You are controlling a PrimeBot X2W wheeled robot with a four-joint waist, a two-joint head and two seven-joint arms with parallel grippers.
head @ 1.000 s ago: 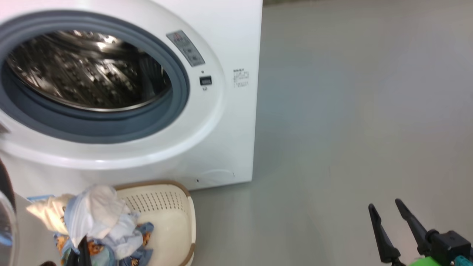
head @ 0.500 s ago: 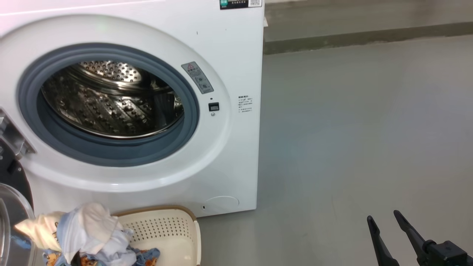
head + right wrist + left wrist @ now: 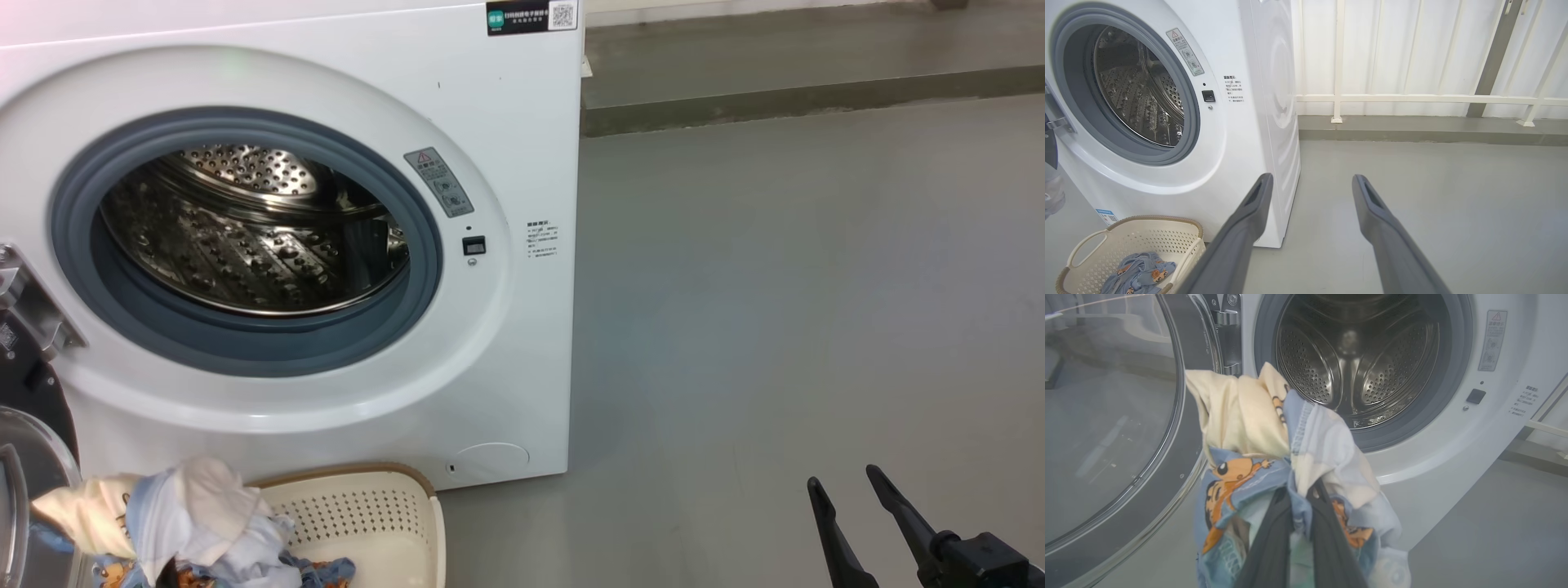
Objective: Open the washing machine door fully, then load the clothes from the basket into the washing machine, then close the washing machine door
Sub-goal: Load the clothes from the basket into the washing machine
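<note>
The big white front-loading washing machine [image 3: 506, 163] stood with its mouth uncovered, a grey rubber gasket [image 3: 245, 355] ringing the perforated steel drum [image 3: 245, 245]. Its large round door [image 3: 1184, 465], with a glossy black rim around a bulging clear glass window, was swung wide on the hinge at the robot's left of the opening.

The left gripper [image 3: 1299, 492] had its two long dark fingers drawn almost together, pinched on a bundle of soft clothes [image 3: 1257, 416]: a cream-white piece, a pale blue piece, and blue fabric printed with orange-brown animal figures. In the left wrist view the bundle hung in the air between the open door and the drum mouth, outside the gasket. In the head view it hung over the left end of the basket.

The small rectangular cream plastic basket [image 3: 1167, 239], with perforated sides, a brown woven-look rim and white side handles, sat on the grey floor [image 3: 775, 286] just in front of the machine's base, below the opening. A crumpled blue printed garment [image 3: 1137, 273] lay in its bottom.

The right gripper [image 3: 1310, 179] had its fingers spread wide with nothing between them. It hung over bare floor to the right of the machine, well apart from the basket and the clothes. Beyond it, a white railing [image 3: 1412, 98] ran along the wall
</note>
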